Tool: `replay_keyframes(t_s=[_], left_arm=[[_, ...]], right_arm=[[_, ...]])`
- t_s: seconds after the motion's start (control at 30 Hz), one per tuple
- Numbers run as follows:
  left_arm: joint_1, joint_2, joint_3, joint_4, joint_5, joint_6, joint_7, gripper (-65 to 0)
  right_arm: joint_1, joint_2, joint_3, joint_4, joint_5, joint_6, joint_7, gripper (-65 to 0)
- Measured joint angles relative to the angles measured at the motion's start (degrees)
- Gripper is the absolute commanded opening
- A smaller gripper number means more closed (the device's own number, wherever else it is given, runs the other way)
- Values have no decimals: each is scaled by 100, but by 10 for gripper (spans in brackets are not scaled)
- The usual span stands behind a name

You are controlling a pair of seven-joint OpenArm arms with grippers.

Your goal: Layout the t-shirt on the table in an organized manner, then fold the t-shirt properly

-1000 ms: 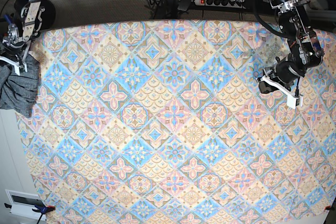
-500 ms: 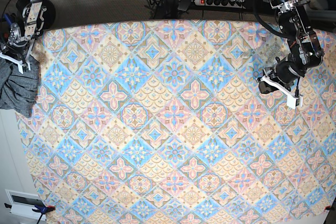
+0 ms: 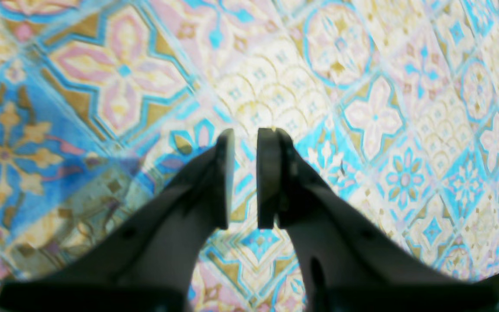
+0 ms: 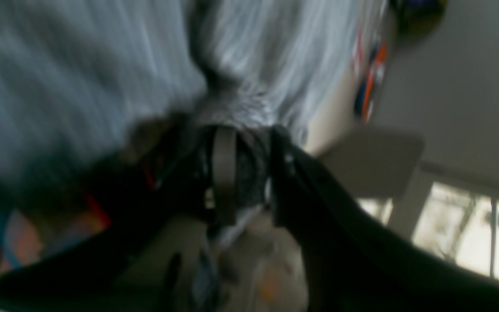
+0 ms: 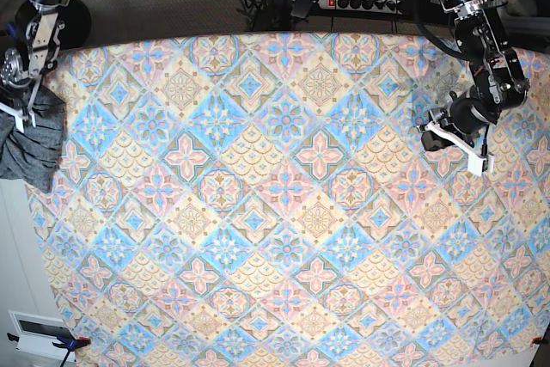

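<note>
Right tool [image 4: 245,173] pinching a bunched fold of the soft, limp heathered dark-grey knit t-shirt [image 5: 30,148] hanging off the tabletop [image 5: 284,212] edge; left tool [image 3: 246,173] nearly closed, empty.

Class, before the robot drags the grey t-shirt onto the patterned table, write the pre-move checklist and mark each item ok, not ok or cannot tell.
1. Right gripper has t-shirt fabric between its fingers: ok.
2. Grip firm enough to pull: cannot tell, view blurred.
3. T-shirt lying on the table: not ok, it is bunched at the table's edge.
4. Left gripper holding nothing, narrow gap between its fingers: ok.
5. Left gripper above bare table, away from the t-shirt: ok.
</note>
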Motion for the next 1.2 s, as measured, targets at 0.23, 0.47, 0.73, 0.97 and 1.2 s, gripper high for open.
replay_keyframes(t_s=[0.23, 0.47, 0.73, 0.97, 1.2], left_arm=[[15, 24, 0, 0, 22, -2, -2, -557], [17, 26, 0, -2, 39, 0, -2, -557], [17, 13, 0, 0, 39, 0, -4, -557], [17, 22, 0, -2, 39, 0, -2, -557], [26, 13, 0, 0, 39, 0, -2, -557]], right_arm=[[-76, -11, -2, 15, -2, 105, -90, -562], [190, 7, -251, 138, -4, 94, -129, -564], [358, 20, -780, 782, 7, 107, -688, -562], [739, 0, -1239, 898, 15, 83, -802, -562], [1088, -2, -1585, 887, 11, 96, -1045, -561]])
